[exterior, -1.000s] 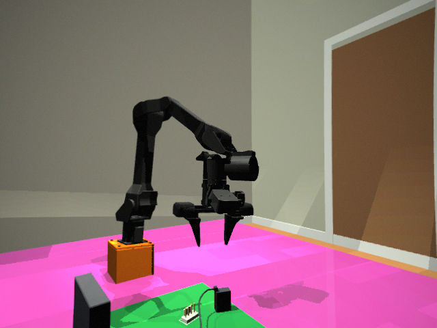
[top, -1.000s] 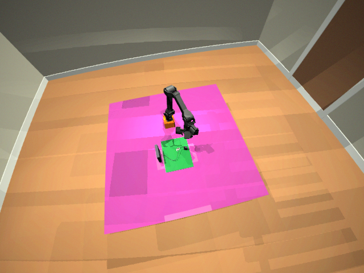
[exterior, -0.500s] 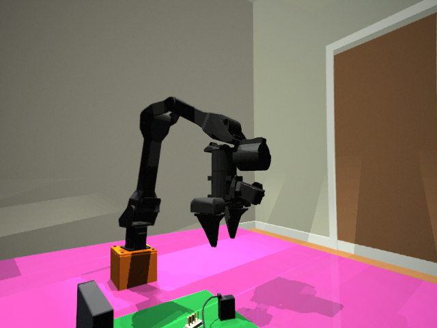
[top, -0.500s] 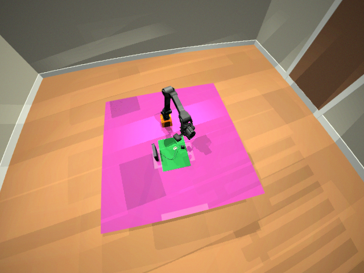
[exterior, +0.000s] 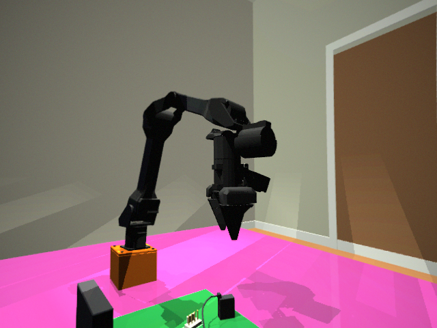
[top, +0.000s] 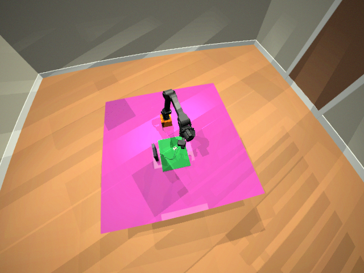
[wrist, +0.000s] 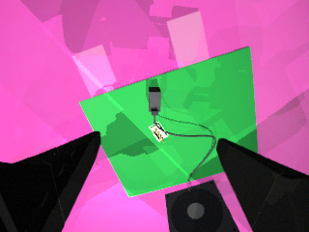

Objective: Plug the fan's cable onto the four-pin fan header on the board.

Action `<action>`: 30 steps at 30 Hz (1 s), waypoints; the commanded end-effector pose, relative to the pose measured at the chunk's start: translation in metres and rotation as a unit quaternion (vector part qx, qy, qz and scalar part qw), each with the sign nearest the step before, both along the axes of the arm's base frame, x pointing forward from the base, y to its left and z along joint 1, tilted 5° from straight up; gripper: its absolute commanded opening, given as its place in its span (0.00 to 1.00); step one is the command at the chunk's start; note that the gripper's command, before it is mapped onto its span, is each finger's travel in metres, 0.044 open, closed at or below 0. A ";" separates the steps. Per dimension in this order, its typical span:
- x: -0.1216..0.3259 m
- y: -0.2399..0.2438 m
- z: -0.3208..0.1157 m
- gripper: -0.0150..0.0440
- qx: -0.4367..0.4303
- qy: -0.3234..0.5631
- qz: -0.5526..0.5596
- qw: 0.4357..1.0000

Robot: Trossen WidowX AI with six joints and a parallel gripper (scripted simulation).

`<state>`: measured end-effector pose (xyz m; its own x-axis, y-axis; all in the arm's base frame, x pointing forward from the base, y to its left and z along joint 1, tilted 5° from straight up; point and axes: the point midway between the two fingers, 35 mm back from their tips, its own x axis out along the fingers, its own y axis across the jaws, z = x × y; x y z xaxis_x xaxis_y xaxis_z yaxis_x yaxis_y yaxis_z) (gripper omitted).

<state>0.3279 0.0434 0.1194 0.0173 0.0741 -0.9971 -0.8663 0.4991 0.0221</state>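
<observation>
Top view: the arm (top: 179,110) (exterior: 197,104) reaches from its orange base (top: 166,123) (exterior: 134,270) so that the pincer (top: 182,142) (exterior: 228,234) (wrist: 159,140) shows at about one o'clock from the middle of the green board (top: 174,160) (exterior: 155,313) (wrist: 227,97). The pale header (top: 174,148) (exterior: 193,322) (wrist: 160,131) lies at roughly eight o'clock from the pincer, and the upright black fan (top: 154,152) (exterior: 94,305) (wrist: 195,211) at nine o'clock from the header, just beside the board. The plug cannot be told apart from the dark parts here.

Exterior view: the pincer points down, well above the board and worktop (top: 126,190) (exterior: 197,261) (wrist: 39,58). The black plug (exterior: 226,306) (wrist: 154,99) sits on the board at six o'clock from the fingertips, well apart from them. The header is at about eight o'clock from the plug, its pins bare. The thin cable (exterior: 203,309) (wrist: 213,137) arches from the plug's near upper corner.

Wrist view: the pincer is spread wide with nothing in its grip. The plug lies at twelve o'clock from the midpoint between the fingertips; the header shows between them, at six o'clock from the plug and unplugged. The cable bows out toward three o'clock, then runs down to the fan at five o'clock.
</observation>
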 end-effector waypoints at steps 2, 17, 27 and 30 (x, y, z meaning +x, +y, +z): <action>0.002 0.000 -0.001 1.00 0.004 0.004 0.030 1.000; 0.002 0.009 -0.101 1.00 0.005 0.004 0.030 1.000; 0.002 0.009 -0.110 1.00 0.005 0.004 0.030 1.000; 0.003 0.010 -0.115 1.00 0.005 0.004 0.030 1.000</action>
<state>0.3339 0.0523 0.0140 0.0206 0.0799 -0.9966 -0.8965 0.4427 0.0170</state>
